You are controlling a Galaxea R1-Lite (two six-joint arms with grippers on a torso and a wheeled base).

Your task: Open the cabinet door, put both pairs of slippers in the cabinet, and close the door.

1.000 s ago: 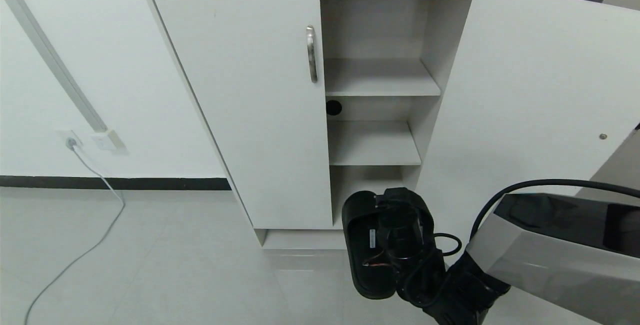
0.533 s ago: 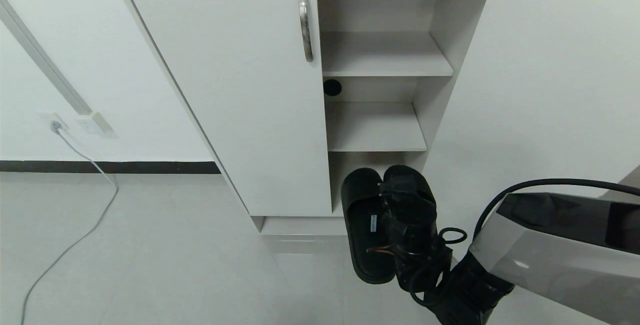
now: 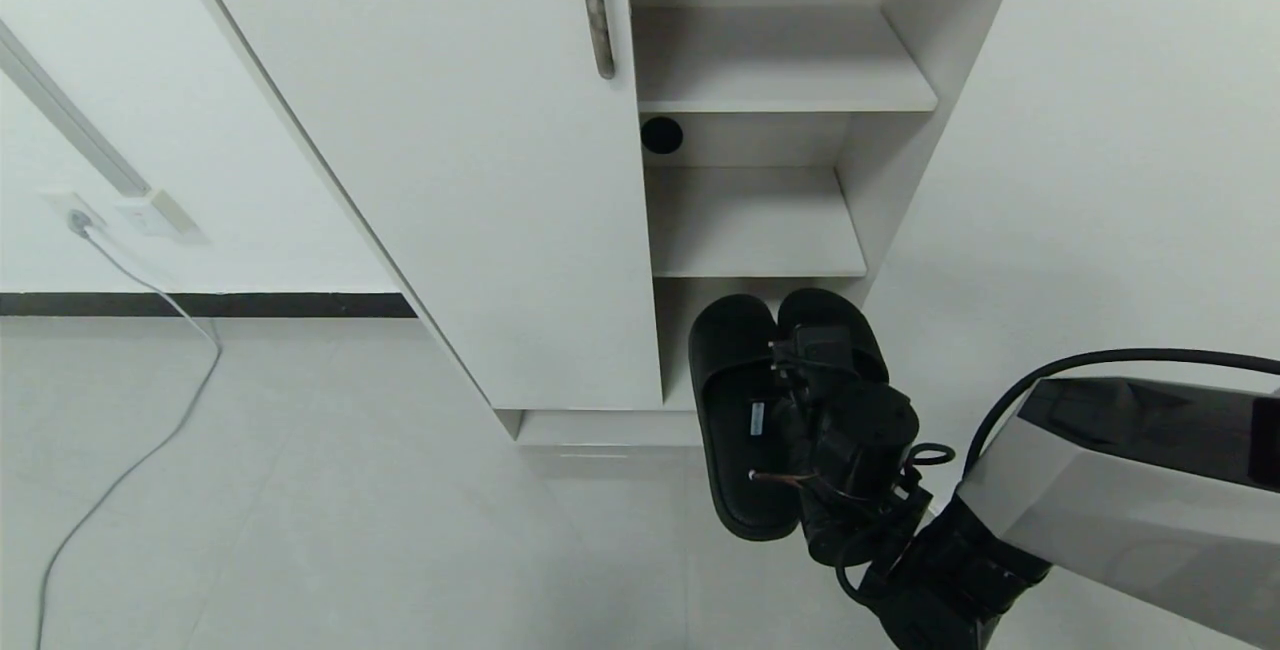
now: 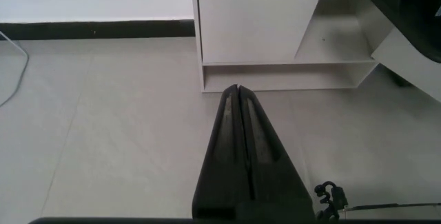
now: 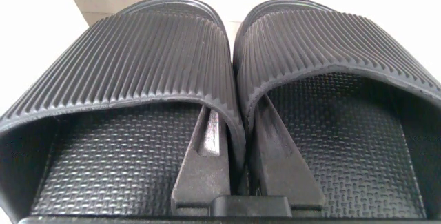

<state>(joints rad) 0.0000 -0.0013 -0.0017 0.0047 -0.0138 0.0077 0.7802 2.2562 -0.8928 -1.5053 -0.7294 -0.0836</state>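
Observation:
A pair of black slippers [image 3: 745, 400] hangs side by side, toes toward the white cabinet's lowest compartment [image 3: 680, 330]. My right gripper [image 3: 800, 370] is shut on the two inner side walls where the slippers meet. In the right wrist view the ribbed straps of the slippers [image 5: 165, 65] arch over the right gripper [image 5: 238, 148], one finger inside each shoe. The cabinet's left door [image 3: 450, 150] is shut and its right door [image 3: 1100, 130] stands wide open. My left gripper [image 4: 238, 93] is shut on nothing, low over the floor before the cabinet base [image 4: 289, 76].
Two bare shelves [image 3: 750, 220] sit above the lowest compartment. A metal handle [image 3: 597, 5] is on the shut door. A wall socket [image 3: 75, 222] feeds a grey cable [image 3: 130, 460] across the floor at left. Grey floor tiles lie open left of the slippers.
The head camera has come nearer and tipped down, so the cabinet top has left the picture. My right gripper has carried the black slippers closer to the lowest compartment.

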